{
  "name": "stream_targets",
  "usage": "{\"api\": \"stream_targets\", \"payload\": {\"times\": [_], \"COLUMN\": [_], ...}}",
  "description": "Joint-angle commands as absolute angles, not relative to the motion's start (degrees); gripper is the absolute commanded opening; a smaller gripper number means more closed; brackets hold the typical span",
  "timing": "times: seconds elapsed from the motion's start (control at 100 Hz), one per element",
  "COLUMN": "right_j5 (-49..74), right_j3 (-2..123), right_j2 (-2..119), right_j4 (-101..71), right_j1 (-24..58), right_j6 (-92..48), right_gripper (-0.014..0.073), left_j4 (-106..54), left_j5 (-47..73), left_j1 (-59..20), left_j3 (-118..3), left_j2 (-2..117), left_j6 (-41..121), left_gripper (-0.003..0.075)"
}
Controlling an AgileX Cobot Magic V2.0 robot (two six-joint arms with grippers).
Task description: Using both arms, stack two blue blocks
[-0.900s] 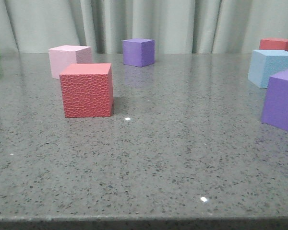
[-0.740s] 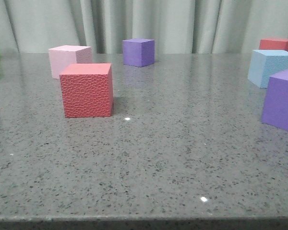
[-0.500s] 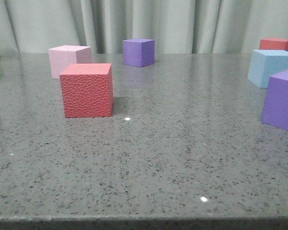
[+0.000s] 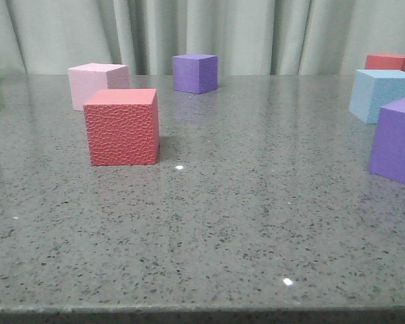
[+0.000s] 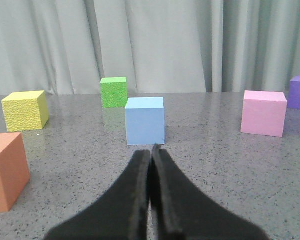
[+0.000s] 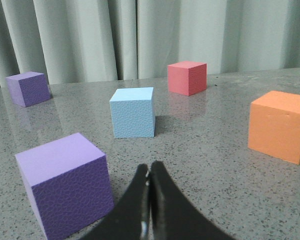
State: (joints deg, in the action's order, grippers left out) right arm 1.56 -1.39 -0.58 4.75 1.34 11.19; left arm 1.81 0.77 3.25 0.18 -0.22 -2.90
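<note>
Across the last second almost nothing had shifted in the front view, so no block had yet been approached. The left gripper [image 5: 150, 150] pointed at the smooth blue block [image 5: 145, 120], fingers clenched on nothing. The right gripper [image 6: 149, 169], likewise closed and empty, faced the pebbly blue block [image 6: 133, 112] across bare tabletop [image 4: 256, 223]. A purple cube [image 6: 65, 185] sat beside the right gripper's path and could snag it.
</note>
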Motion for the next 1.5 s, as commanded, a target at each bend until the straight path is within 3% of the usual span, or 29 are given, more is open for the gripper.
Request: {"api": "stream_targets", "payload": {"times": [0.0, 0.37, 0.58, 0.83, 0.9, 1.04, 1.16, 1.28, 1.38, 1.49], "right_j5": [-1.8, 14.2, 21.6, 24.2, 24.5, 24.3, 23.1, 22.8, 22.8, 21.8], "right_j3": [1.4, 17.6, 28.2, 36.9, 38.3, 39.8, 40.2, 40.2, 40.2, 40.2], "right_j2": [-1.5, 9.6, 20.9, 32.1, 34.1, 36.0, 36.3, 36.3, 36.3, 36.3], "right_j4": [5.5, 5.4, 5.4, 5.4, 5.4, 5.4, 5.4, 5.4, 5.0, 5.0], "right_j1": [0.9, 0.9, 0.9, 1.0, 1.0, 1.0, 1.0, 1.0, 1.0, 1.0], "right_j6": [10.8, 10.8, 10.8, 10.7, 10.7, 10.7, 10.7, 10.7, 10.7, 10.7], "right_gripper": [-0.0112, -0.0111, -0.0111, -0.0111, -0.0092, 0.0071, 0.03, 0.0506, 0.0616, 0.0608], "left_j4": [2.2, 1.2, 0.0, 0.8, 0.8, 0.8, 0.8, 0.7, -0.5, -0.4], "left_j5": [-4.2, 8.2, 9.3, 13.4, 13.8, 12.5, 11.5, 12.2, 13.2, 12.4], "left_j1": [3.2, 3.2, 3.2, 3.2, 3.2, 3.2, 3.2, 3.2, 3.2, 3.2], "left_j3": [-2.1, -22.1, -29.9, -36.7, -38.0, -39.3, -39.3, -39.5, -39.8, -39.8], "left_j2": [-1.3, 10.8, 20.2, 30.1, 32.1, 34.0, 34.1, 34.1, 34.1, 34.1], "left_j6": [-2.8, -2.8, -2.8, -2.8, -2.8, -2.8, -2.8, -2.8, -2.8, -2.8], "left_gripper": [-0.0019, -0.0019, -0.0019, -0.0011, 0.0029, 0.02, 0.0417, 0.0578, 0.061, 0.061]}}
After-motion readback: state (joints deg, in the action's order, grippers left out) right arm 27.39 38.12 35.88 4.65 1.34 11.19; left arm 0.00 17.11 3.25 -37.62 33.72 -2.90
